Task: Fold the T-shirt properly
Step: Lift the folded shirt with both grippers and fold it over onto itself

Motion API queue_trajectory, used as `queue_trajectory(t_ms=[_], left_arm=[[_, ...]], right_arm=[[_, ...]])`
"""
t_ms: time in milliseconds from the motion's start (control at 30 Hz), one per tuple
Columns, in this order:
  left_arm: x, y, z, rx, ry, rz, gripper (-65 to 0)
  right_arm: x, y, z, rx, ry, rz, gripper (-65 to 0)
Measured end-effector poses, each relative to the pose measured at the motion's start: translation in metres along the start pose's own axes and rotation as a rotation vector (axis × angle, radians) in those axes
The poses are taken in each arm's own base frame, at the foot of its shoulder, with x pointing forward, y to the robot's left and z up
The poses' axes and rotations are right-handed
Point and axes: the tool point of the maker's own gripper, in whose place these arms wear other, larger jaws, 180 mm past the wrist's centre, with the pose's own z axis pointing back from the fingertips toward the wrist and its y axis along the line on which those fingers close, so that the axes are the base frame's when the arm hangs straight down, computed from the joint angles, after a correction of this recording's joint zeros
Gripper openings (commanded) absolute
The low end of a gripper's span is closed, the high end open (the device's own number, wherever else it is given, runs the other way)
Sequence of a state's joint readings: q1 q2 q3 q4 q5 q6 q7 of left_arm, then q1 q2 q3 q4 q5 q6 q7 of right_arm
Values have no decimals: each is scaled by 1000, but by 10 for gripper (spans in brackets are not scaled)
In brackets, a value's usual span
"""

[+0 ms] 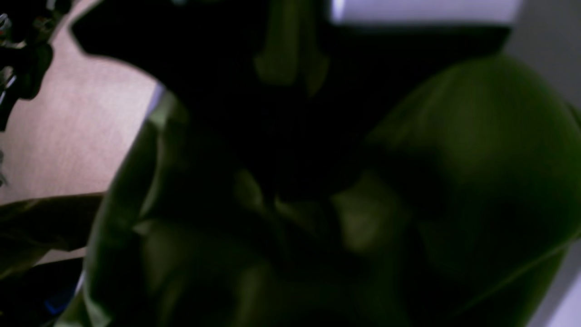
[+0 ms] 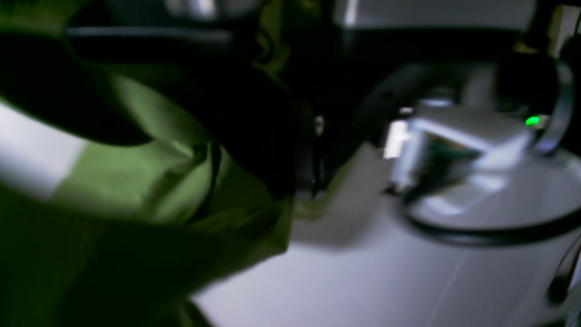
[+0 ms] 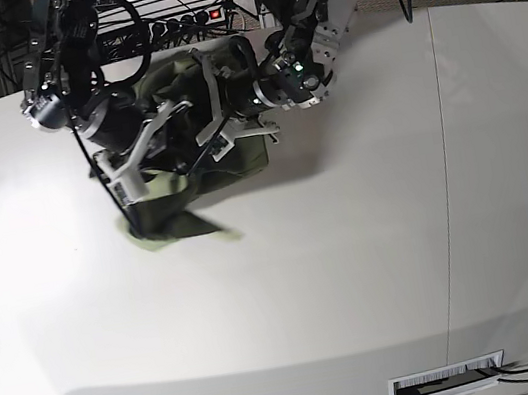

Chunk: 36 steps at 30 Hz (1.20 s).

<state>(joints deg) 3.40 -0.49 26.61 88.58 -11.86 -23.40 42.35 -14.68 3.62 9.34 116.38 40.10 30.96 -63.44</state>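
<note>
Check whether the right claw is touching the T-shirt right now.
Touching. In the base view the right claw is closed on the T-shirt, with cloth hanging from it.

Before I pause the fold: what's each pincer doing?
Left pincer: shut on the T-shirt.
Right pincer: shut on the T-shirt.

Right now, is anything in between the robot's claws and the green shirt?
No, nothing visible. Both grippers are already shut on the T-shirt: the right gripper pinches its lower corner, and the left gripper pinches the bunched middle.
</note>
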Motion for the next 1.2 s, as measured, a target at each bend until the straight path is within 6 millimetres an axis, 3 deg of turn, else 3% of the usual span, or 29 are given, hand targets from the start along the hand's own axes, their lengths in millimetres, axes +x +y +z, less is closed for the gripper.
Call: queue_trajectory(t_ms=[300,367,567,800,1033,1133,1200], left_arm=[[1,16,5,41,-7,4,-650],[2,29,8,69,17,7,-650],[7,67,22,171,19,60,-650],[8,66,23,157,8,87,-650],[7,64,23,142,25,69,-650],[7,61,26,138,45,37,-588],[7,61,30,144,56,30,-583]], right_arm=[[-12,29,-17,53,60,31,-650],[-21,43,-14,94,92,67,-650],[-8,61,-1,128,41,99,-650],[-2,48,-1,46,28,161,-650],[21,28,0,-37,-30,207,-650],[21,28,0,-37,-29,206,-650],[21,28,0,-37,-29,207,-650]])
